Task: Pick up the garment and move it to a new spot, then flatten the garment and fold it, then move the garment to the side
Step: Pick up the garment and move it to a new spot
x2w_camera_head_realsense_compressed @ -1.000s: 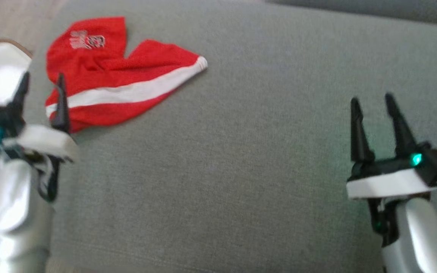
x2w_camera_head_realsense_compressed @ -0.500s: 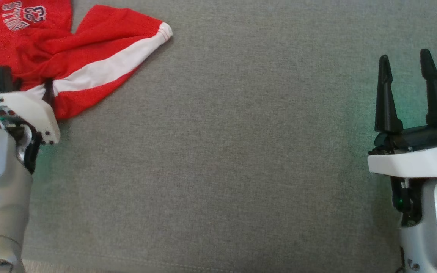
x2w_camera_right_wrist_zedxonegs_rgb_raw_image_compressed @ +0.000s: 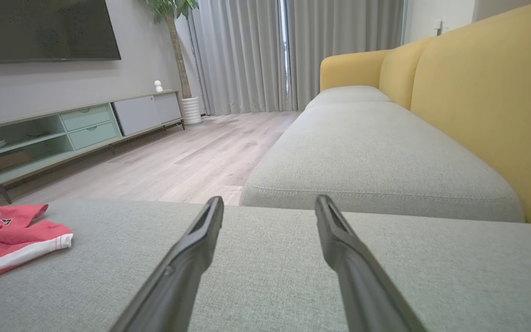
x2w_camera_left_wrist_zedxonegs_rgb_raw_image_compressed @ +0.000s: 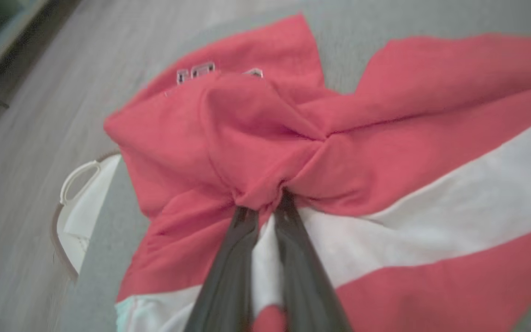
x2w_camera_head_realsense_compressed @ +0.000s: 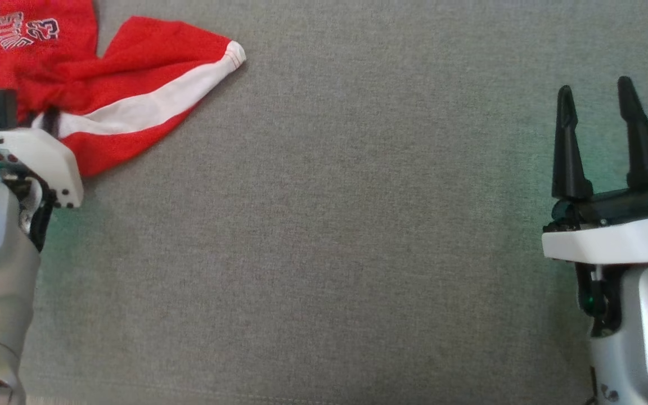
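Observation:
The garment [x2w_camera_head_realsense_compressed: 133, 107] is a pair of red shorts with a white stripe and a printed logo, lying crumpled at the far left of the grey cushion [x2w_camera_head_realsense_compressed: 329, 225]. My left gripper [x2w_camera_head_realsense_compressed: 48, 121] reaches into its near edge. In the left wrist view its jaws [x2w_camera_left_wrist_zedxonegs_rgb_raw_image_compressed: 265, 203] are pinched together on a bunched ridge of the red fabric [x2w_camera_left_wrist_zedxonegs_rgb_raw_image_compressed: 385, 152]. My right gripper [x2w_camera_head_realsense_compressed: 594, 95] hovers open over bare cushion at the far right, well away from the shorts. In the right wrist view its fingers [x2w_camera_right_wrist_zedxonegs_rgb_raw_image_compressed: 269, 203] stand wide apart, with the garment [x2w_camera_right_wrist_zedxonegs_rgb_raw_image_compressed: 12, 230] low at the left.
A yellow sofa back [x2w_camera_right_wrist_zedxonegs_rgb_raw_image_compressed: 477, 92] rises on the right, with a second grey seat cushion [x2w_camera_right_wrist_zedxonegs_rgb_raw_image_compressed: 376, 152] beyond. A white basket [x2w_camera_left_wrist_zedxonegs_rgb_raw_image_compressed: 81, 198] sits on the wooden floor by the cushion's left edge. A low TV cabinet [x2w_camera_right_wrist_zedxonegs_rgb_raw_image_compressed: 62, 133] stands across the room.
The head camera has tilted down. My left gripper has come down onto the garment's near edge and shut, gathering the fabric into a ridge. The right gripper stays open.

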